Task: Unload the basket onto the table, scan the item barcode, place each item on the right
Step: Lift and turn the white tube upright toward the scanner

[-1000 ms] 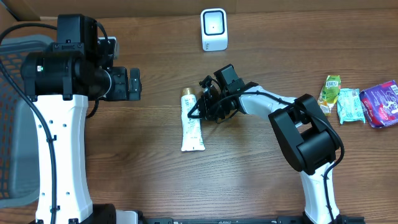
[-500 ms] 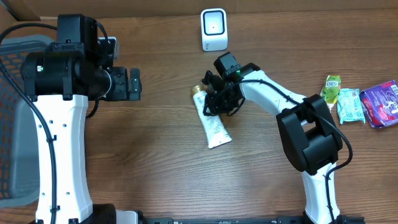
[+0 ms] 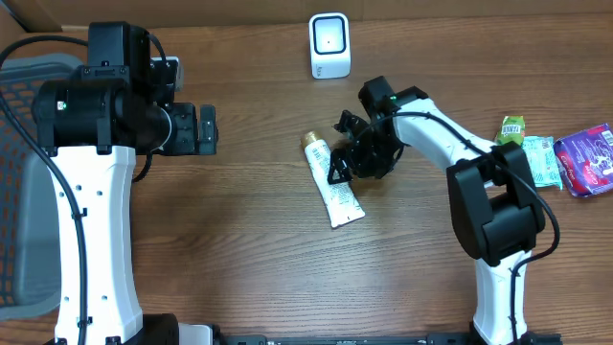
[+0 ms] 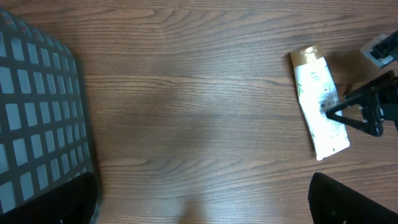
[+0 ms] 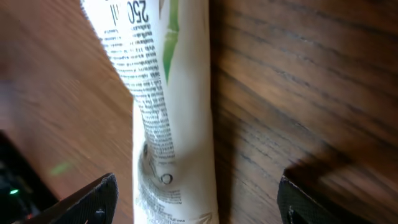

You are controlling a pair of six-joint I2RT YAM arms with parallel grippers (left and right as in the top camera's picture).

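Note:
The item is a white tube [image 3: 334, 182] with a gold cap, lying flat on the wooden table below the white barcode scanner [image 3: 329, 45]. My right gripper [image 3: 351, 159] hovers over the tube's middle, open. In the right wrist view the printed tube [image 5: 168, 112] lies between the wide-apart fingers [image 5: 93, 199] without being squeezed. My left gripper [image 3: 206, 129] hangs open at the left, well away from the tube, with nothing in it. The left wrist view shows the tube [image 4: 317, 106] at the right, with the right gripper's fingers [image 4: 364, 113] beside it.
A grey mesh basket [image 3: 19, 192] stands at the left edge, also seen in the left wrist view [image 4: 37, 112]. Snack packets lie at the far right: green [image 3: 510, 139], pale teal [image 3: 538, 161] and purple [image 3: 589, 158]. A cardboard box [image 3: 38, 14] sits at the back left.
My right gripper carried the tube rightward, turning it, then opened its jaws and let it go onto the table. The left arm has not moved.

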